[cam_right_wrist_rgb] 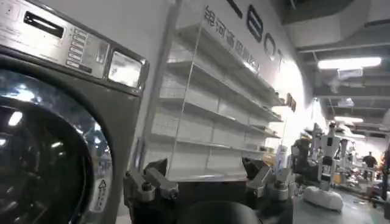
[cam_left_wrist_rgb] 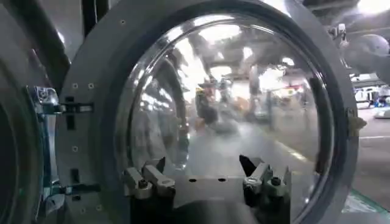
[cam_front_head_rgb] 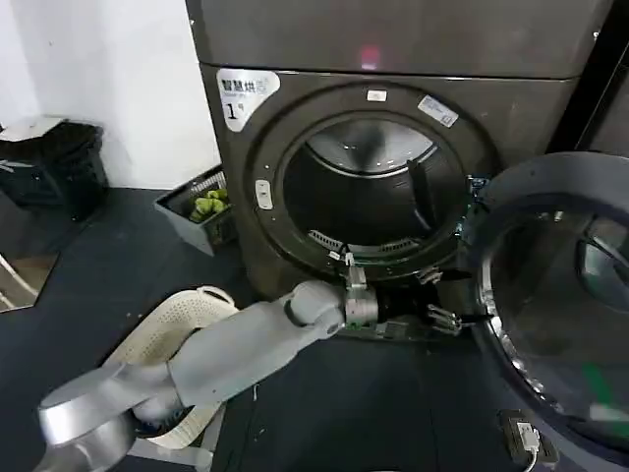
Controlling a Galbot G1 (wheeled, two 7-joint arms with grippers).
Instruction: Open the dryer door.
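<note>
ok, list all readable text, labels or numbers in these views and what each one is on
"1": white label at the dryer's upper left; the Chinese line above it begins "智慧烘".
Small stickers above the drum opening: too small to read.
Large wall lettering above the white shelves: cut off, unreadable.

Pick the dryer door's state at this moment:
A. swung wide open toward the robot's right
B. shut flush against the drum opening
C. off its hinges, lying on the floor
A: the dryer door stands swung out to the right, leaving the dryer drum opening exposed, with the left gripper open beside it.
</note>
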